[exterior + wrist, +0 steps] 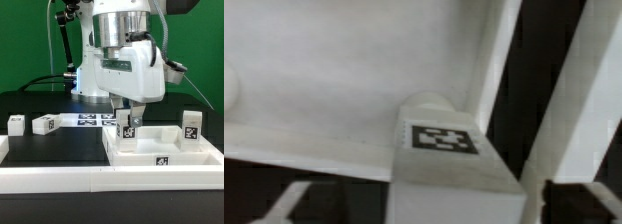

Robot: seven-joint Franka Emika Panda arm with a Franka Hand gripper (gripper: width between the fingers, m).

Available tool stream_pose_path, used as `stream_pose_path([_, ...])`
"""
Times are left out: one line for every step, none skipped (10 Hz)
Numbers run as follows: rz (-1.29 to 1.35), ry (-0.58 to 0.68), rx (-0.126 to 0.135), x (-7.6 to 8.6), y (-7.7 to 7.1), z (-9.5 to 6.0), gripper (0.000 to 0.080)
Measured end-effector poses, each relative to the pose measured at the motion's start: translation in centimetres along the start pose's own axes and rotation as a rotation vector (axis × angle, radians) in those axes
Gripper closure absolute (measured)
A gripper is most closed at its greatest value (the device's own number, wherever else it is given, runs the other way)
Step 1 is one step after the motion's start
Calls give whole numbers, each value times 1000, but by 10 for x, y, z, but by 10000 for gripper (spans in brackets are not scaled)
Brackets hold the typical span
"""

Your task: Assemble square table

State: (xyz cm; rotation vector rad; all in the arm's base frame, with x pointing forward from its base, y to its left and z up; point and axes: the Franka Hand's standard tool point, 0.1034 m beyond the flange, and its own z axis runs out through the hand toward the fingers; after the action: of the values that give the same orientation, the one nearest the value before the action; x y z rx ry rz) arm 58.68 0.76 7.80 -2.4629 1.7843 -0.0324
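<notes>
In the exterior view the arm (120, 60) is hanging over a tagged leg (128, 131) standing upright at a corner of the square slab (165, 150), which is lying on the counter (60, 150) toward the exterior view's right. In the wrist view the fingers (287, 203) are standing spread either side of that leg (445, 150), not gripping it

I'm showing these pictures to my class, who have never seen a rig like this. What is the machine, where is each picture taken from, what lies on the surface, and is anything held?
The white machine is a robot arm assembling a small table. One picture comes from a camera standing apart; the other from a camera on the arm's wrist. On the dark surface lie the square tabletop, the marker board and loose legs. One leg stands on the tabletop between the jaws, which look open, so nothing seems held.
</notes>
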Motion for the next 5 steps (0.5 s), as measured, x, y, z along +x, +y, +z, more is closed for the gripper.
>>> stream_pose_path([-127,7,-5,-3,-1,0,196])
stream_pose_path([-200,6,-5,-4,-2,0,160])
stream_pose_path([-293,6,-2,-5,-3,0,160])
stream_pose_path([-346,9,0,-4,-3,0,151])
stream_pose_path([-425,9,-1,-4,-3,0,151])
